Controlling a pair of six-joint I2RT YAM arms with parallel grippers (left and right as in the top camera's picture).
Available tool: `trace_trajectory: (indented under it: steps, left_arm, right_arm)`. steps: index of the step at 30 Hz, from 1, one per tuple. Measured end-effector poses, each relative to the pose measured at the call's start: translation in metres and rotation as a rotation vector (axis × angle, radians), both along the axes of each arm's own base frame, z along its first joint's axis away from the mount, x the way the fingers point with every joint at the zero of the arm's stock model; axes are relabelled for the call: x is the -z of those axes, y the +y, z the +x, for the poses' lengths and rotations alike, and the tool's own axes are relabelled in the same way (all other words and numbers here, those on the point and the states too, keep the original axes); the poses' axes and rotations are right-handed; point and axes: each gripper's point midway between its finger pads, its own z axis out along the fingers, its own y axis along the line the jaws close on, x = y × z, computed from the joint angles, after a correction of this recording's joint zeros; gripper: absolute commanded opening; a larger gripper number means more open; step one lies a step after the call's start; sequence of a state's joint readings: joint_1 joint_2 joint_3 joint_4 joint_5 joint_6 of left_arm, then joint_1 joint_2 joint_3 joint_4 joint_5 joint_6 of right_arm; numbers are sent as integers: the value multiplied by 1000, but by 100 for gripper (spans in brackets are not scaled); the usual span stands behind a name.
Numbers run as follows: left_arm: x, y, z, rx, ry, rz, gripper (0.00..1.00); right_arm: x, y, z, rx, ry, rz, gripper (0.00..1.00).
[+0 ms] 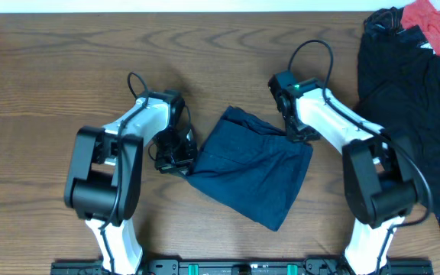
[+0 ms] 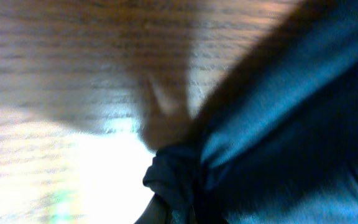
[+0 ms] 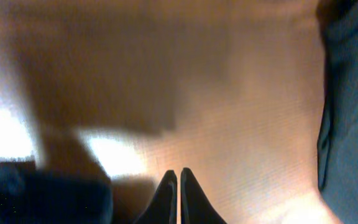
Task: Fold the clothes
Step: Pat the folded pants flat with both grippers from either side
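The left jaws are pinching the shorts [image 1: 250, 164] at their 9 o'clock corner, while the right jaws are hovering pressed together by their 2 o'clock edge.

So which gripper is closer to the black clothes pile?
Right. The right gripper is at the shorts' upper right corner, on the side toward the black clothes; the left gripper pinches the shorts' left edge, farther away.
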State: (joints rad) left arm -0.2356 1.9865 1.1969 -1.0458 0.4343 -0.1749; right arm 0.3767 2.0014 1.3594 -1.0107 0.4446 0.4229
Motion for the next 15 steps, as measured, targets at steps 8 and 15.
trace_trajectory:
  steps: [8,15]
  left_arm:
    - [-58,-1,29,15,-298,-35,98]
    - [-75,-5,70,21,-524,-54,98]
  right_arm:
    - [-59,8,-28,37,-13,184,8]
    - [-52,21,-50,44,78,280,8]
